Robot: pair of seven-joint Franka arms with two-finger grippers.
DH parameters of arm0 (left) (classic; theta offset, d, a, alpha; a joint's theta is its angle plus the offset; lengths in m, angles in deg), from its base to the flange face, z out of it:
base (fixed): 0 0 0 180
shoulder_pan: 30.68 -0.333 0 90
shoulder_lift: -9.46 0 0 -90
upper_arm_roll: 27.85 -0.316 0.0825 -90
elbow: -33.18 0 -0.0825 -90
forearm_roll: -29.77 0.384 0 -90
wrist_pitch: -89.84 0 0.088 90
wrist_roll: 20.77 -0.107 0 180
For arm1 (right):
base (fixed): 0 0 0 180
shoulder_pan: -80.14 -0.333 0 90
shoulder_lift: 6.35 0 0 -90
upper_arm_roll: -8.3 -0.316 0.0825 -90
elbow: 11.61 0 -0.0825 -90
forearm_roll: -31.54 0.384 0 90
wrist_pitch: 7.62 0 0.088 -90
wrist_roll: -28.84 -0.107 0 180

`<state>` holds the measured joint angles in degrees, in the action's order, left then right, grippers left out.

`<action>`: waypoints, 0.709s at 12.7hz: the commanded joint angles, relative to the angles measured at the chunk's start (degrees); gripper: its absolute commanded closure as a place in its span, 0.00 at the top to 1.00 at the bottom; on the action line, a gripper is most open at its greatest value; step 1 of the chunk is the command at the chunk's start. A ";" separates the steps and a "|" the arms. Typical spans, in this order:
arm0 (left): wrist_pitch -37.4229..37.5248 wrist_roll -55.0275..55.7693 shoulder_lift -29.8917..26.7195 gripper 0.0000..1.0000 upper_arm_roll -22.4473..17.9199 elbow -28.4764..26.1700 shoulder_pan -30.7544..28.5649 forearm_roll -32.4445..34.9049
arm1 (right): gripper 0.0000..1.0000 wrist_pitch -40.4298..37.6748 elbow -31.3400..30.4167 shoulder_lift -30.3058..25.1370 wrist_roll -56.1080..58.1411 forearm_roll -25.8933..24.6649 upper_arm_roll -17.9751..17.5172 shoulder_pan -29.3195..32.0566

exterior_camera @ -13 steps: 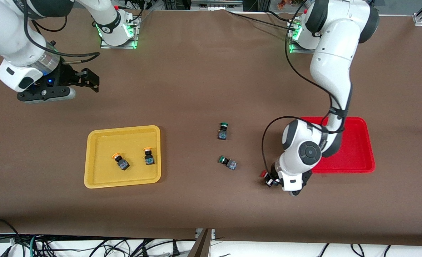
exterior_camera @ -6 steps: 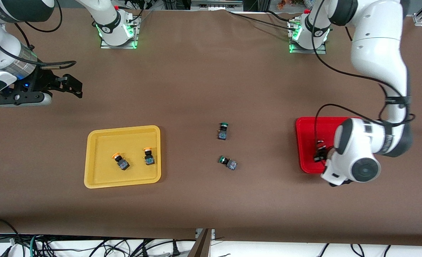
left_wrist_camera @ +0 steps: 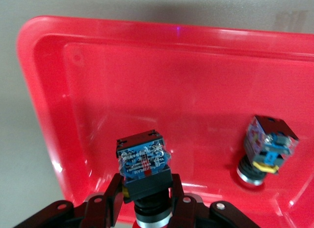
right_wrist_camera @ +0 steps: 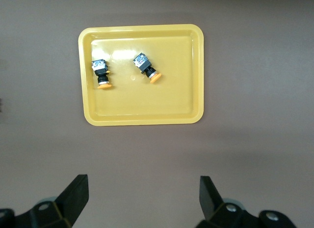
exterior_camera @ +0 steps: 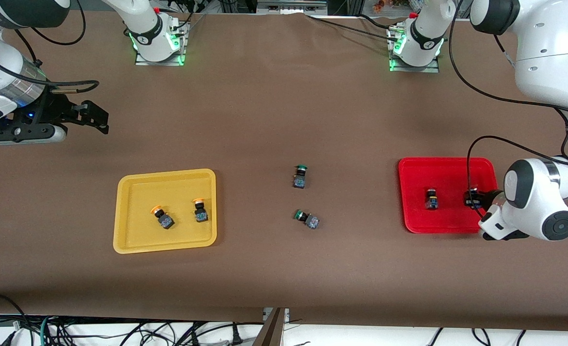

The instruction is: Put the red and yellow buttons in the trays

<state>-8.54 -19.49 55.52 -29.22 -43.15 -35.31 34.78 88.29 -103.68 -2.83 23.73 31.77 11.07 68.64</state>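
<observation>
The brown table [exterior_camera: 284, 110] carries everything, and places here are given from the red tray [exterior_camera: 447, 169]. The left arm [exterior_camera: 548, 57] reaches down over that tray's edge toward the left arm's end of the table; the right arm [exterior_camera: 0, 72] waits well apart, up over bare table at the right arm's end. The red tray lies toward the left arm's end, and the yellow tray [exterior_camera: 125, 211] lies well apart from it toward the right arm's end, about as near to the front camera. The left gripper [exterior_camera: 476, 198] hangs over the red tray's interior, clenched on a red button [left_wrist_camera: 143, 161] whose dark blue-grey body points away from the wrist; the cap is hidden between the fingers [left_wrist_camera: 112, 201]. The right gripper [right_wrist_camera: 142, 196] is released, its jaws spread wide, with the yellow tray in its wrist view. A second red button [exterior_camera: 431, 198] lies in the red tray, near the held one and toward the right arm's end from it. Two yellow buttons [exterior_camera: 162, 217] [exterior_camera: 199, 210] lie side by side in the yellow tray, apart from each other. Two green buttons [exterior_camera: 300, 176] [exterior_camera: 307, 218] lie on the bare table between the two trays, about midway, apart from each other, one nearer to the front camera.
</observation>
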 commanded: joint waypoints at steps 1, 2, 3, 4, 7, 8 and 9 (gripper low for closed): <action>-2.52 -0.84 -3.79 1.00 0.84 -4.71 0.51 0.36 | 1.00 -0.90 1.71 1.31 -0.51 0.30 -0.22 0.16; -2.17 -1.01 -4.05 1.00 0.67 -4.27 0.59 0.44 | 1.00 -0.81 1.71 1.31 -0.43 0.30 -0.22 0.25; -1.91 -1.10 -6.06 1.00 0.67 -4.18 0.51 0.44 | 1.00 -0.81 1.71 1.40 -0.08 0.30 -0.22 0.25; -1.73 -0.84 -8.42 1.00 0.76 -4.18 0.68 0.53 | 1.00 -0.90 1.71 1.40 0.27 0.30 -0.22 0.25; 0.91 -1.19 -17.82 1.00 0.93 -4.09 1.21 1.06 | 1.00 -1.25 1.71 1.40 0.37 -0.31 -0.22 0.07; 1.69 -2.76 -21.25 1.00 0.84 -4.18 0.69 0.36 | 1.00 -1.43 1.89 1.31 0.45 -0.31 -0.22 0.16; 3.18 -6.69 -23.98 1.00 0.67 -4.09 0.60 0.44 | 1.00 -1.43 2.24 1.31 0.63 -0.31 -0.14 0.25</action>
<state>-7.24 -21.16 38.57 -28.35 -44.31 -34.42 34.78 88.29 -103.40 -1.94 23.71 31.76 11.06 68.64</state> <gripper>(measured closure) 0.000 0.000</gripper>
